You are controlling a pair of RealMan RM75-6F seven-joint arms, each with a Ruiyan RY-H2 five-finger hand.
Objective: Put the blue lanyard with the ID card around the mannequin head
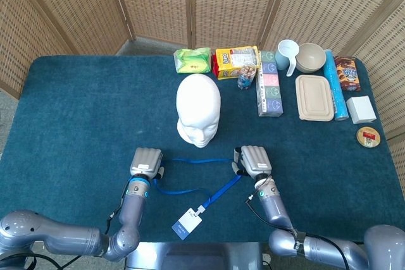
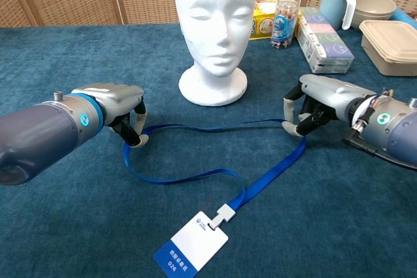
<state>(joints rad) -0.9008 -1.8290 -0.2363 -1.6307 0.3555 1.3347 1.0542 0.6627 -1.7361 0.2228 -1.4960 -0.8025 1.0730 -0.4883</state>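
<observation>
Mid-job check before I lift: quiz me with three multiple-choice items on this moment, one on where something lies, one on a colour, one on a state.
1. Where does the ID card lie?
A. On the table, nearer the robot than both hands
B. Against the mannequin head's base
C. Inside the beige lidded box

2. What colour is the lanyard?
A. Red
B. Blue
C. White

3. How does the lanyard stand relative to the mannequin head?
A. Looped around its neck
B. Draped over its top
C. Not yet on it, stretched between the hands in front of its base

Answers: 1 A, the card sits at the near table edge. 2 B, the strap is blue on the teal cloth. 3 C, the left hand and right hand each hold the strap, which runs in front of the head.
</observation>
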